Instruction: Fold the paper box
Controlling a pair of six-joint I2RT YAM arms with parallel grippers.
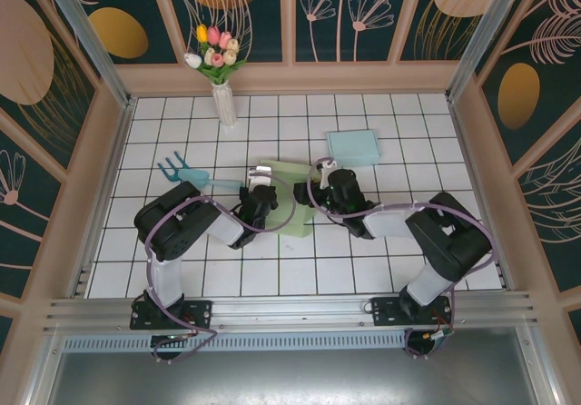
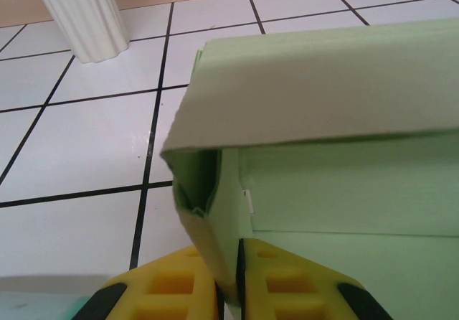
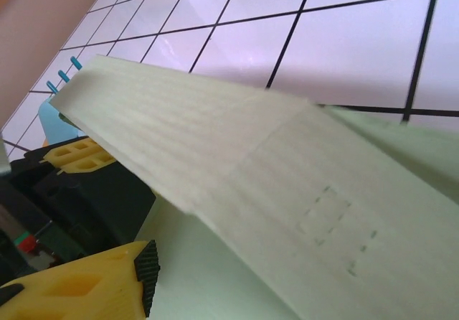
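The pale green paper box [image 1: 289, 207] lies partly folded at the middle of the white tiled surface [image 1: 381, 260], between the two arms; the left tool [image 2: 228, 285] is clamped on one upright side wall of it. Its yellow fingers [image 2: 161, 288] press the thin card from both sides near a corner, under a flap that leans over the wall. The right tool [image 1: 325, 178] sits at the box's right edge; its wrist camera shows one yellow finger [image 3: 72, 291] below a wide raised flap, and this tool is part open, not gripping. A white ribbed vase [image 1: 223, 103] of tulips stands well behind the box; a light blue flat box [image 1: 354, 146] lies near it at the back right, and a teal toy garden fork [image 1: 186, 173] lies to its left.
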